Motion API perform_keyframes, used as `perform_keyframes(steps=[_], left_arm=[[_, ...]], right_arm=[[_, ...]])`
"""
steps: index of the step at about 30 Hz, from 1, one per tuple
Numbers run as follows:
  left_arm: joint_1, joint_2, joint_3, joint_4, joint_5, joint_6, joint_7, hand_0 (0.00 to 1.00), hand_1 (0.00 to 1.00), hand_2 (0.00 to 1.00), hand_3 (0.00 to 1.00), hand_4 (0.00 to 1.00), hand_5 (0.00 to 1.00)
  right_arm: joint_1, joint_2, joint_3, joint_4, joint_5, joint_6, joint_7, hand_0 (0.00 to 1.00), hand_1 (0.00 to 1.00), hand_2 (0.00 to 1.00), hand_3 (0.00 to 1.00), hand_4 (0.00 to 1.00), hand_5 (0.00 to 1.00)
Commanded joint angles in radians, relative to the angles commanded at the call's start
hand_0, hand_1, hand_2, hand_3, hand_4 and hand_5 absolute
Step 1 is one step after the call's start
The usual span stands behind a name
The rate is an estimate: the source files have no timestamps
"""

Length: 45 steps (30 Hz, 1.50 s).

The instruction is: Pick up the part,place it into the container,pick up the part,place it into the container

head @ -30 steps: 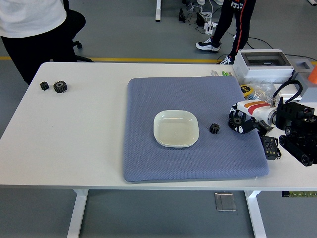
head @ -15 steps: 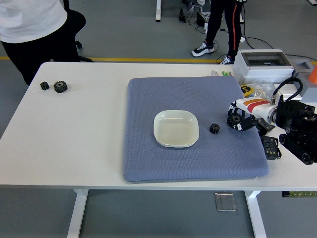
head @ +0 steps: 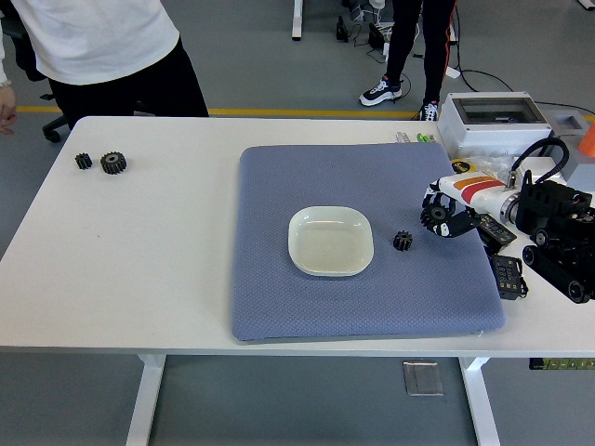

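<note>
Right hand (head: 444, 217) grips gear (head: 435, 218); dish (head: 330, 242) empty.

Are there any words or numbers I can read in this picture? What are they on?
No words or numbers can be read here.
The black device at the table's right edge may carry print, but it is too small to tell.
The grey box shows no readable label.
The orange and red stripes on the right hand are only colours, not letters.

The right hand (head: 444, 218) curls around a black gear above the blue mat (head: 279, 297), just right of a second gear (head: 403, 242). The white dish (head: 331, 242) sits mid-mat.
</note>
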Motion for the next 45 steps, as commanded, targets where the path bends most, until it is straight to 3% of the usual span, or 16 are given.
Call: perform_keyframes(steps=[16,22,31,36,45], left_arm=[[0.008,0.002,-0.010,0.000,0.001,0.003,-0.003,0.632,0.611,0.675,0.565,0.662,0.585],[0.010,0.001,-0.002,0.000,-0.007,0.009,-0.004,0.631,0.611,0.675,0.565,0.663,0.586],[0.009,0.001,0.000,0.000,-0.014,0.012,-0.006,0.633,0.611,0.674,0.565,0.663,0.586],[0.013,-0.001,0.035,0.000,-0.066,0.031,-0.014,0.631,0.608,0.675,0.565,0.662,0.585],[0.006,-0.001,0.033,0.000,-0.071,0.039,-0.018,0.631,0.608,0.673,0.563,0.662,0.587]], right_arm=[[0.036,0.012,0.082,0.113,-0.054,-0.006,-0.012,0.263,0.445,0.565,0.515,0.603,0.240],[0.039,0.015,0.106,0.208,-0.086,-0.014,-0.022,0.261,0.445,0.565,0.515,0.604,0.241],[0.048,0.027,0.091,0.312,-0.108,-0.013,-0.039,0.262,0.446,0.566,0.516,0.609,0.244],[0.068,0.036,0.035,0.376,-0.116,-0.006,-0.051,0.262,0.447,0.569,0.517,0.620,0.253],[0.083,0.067,-0.007,0.358,-0.107,0.012,-0.062,0.261,0.446,0.570,0.517,0.630,0.263]])
